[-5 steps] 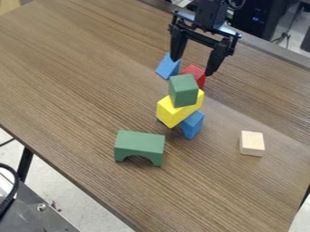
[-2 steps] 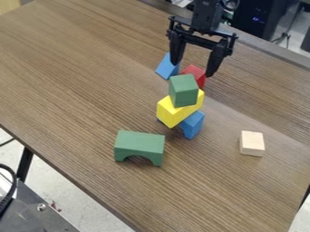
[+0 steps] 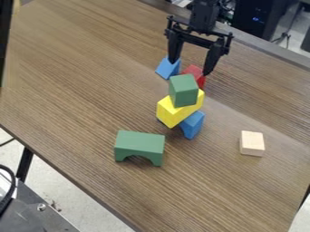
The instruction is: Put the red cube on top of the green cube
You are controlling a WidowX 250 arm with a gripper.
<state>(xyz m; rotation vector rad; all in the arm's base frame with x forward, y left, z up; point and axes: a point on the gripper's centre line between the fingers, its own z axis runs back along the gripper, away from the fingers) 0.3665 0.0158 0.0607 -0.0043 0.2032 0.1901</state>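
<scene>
So the green cube (image 3: 183, 90) sits on a yellow block (image 3: 174, 111), red cube (image 3: 194, 74) behind, gripper (image 3: 191, 68) open above it.

The black arm (image 3: 204, 16) comes in over the far edge of the table (image 3: 72, 99). Its two-finger gripper (image 3: 191, 68) hangs near that edge, pointing down, fingers (image 3: 212, 60) spread wide, the tips well apart with nothing gripped between them.

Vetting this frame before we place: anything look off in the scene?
Stack looks askew: yellow block sits twisted on the blue block and overhangs it, with the green cube on top. Possibly a shaky base. Also a dark strip at the view's upper left edge, can't tell what. No visible damage.
</scene>
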